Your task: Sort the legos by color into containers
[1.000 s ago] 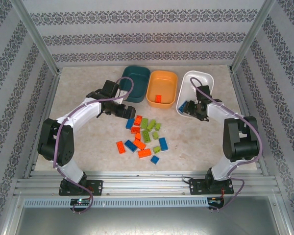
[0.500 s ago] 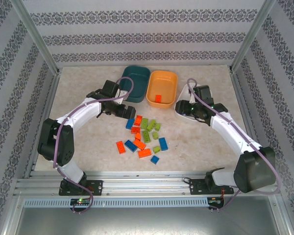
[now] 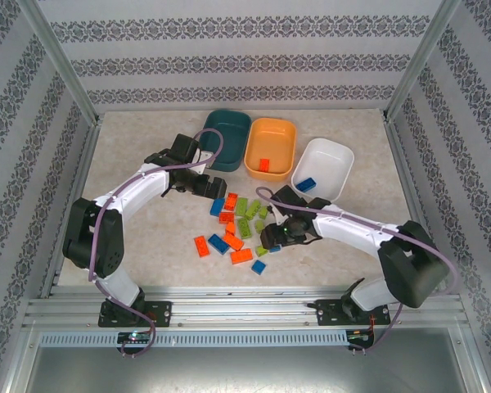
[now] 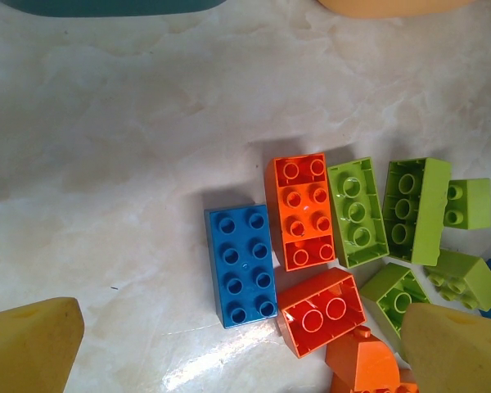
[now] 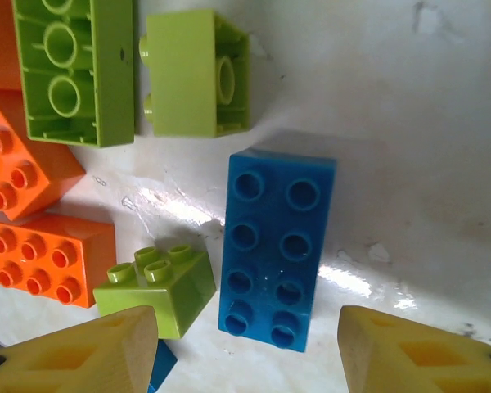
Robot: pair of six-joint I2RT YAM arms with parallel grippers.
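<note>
With my right gripper [image 5: 244,340] spread astride the blue brick [image 5: 274,246], closing could also trap the small lime brick [image 5: 157,288] just beside it

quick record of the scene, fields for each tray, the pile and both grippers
teal tray: no brick seen
orange tray: one orange brick
white tray: one sorted blue brick
pile: mixed orange, blue, green bricks before the trays
left gripper: open, above pile's left edge
right gripper: open, either side of a loose blue brick
</note>
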